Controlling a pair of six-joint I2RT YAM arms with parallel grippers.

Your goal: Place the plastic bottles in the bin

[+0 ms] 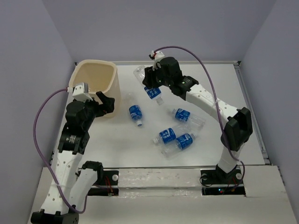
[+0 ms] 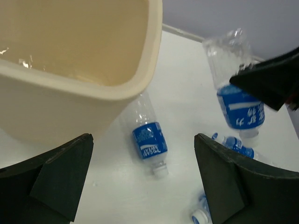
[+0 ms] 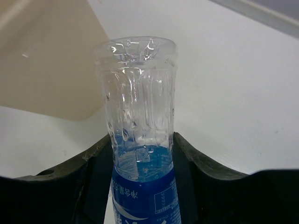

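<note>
Transport step: right tool (image 3: 142, 144) clamped on bottle (image 3: 138, 102), above counter (image 1: 224, 79), right of bin (image 1: 96, 62). Empty left tool (image 1: 105, 101) wide open near bin wall. Lying on counter, four bottles (image 1: 136, 113). Next: carry over bin mouth, release.

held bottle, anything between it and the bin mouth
Nothing visible. The bottle in the right pincer is right of the bin, with open space between them. The open left pincer sits by the bin's near right corner, just off that path.
</note>
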